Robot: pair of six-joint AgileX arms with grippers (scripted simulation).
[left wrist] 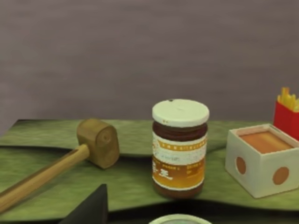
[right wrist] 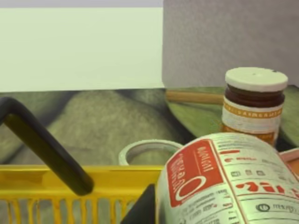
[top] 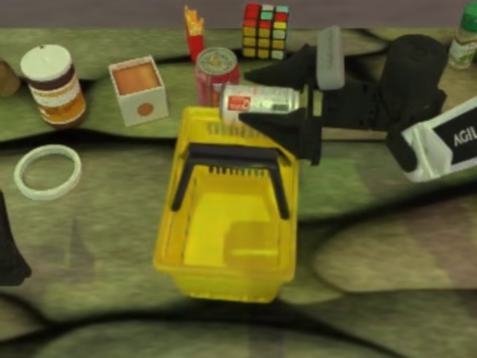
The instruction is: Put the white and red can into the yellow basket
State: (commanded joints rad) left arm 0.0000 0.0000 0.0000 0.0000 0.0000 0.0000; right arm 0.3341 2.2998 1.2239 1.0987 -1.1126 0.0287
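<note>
A table (top: 387, 253) covered in a mottled green and tan cloth fills the top view, with a dull purple wall behind it. The one white and red can (top: 257, 101) lies on its side above the far rim of the yellow basket (top: 168, 246), clamped between the two black fingers of the right gripper (top: 287, 97), which reaches in from the table's right side. In the right wrist view the can (right wrist: 229, 182) fills the near corner, its red label patch facing the camera, with the basket's yellow slotted wall (right wrist: 46, 186) and black handle (right wrist: 44, 149) just below and beside it. The single basket sits at the middle of the table, its handle (top: 231, 160) folded across the far half and its floor bare.

Just behind the basket stands one mostly red can (top: 216, 71) with a round metallic top, touching or nearly touching the held can. Along the far edge there are one red carton of fries (top: 194, 33), one colour cube (top: 264, 30) and, at the far right corner, one green-capped bottle (top: 463, 37). To the left stand one white box (top: 138, 89) with an orange top and one white-lidded jar (top: 52, 86) with brown and orange bands. One white ring (top: 47, 171) lies near the left edge. The left wrist view adds one wooden mallet (left wrist: 88, 147) beside the jar (left wrist: 180, 149).

The left gripper (top: 9, 250) sits parked at the left edge; I cannot tell how its fingers stand.
</note>
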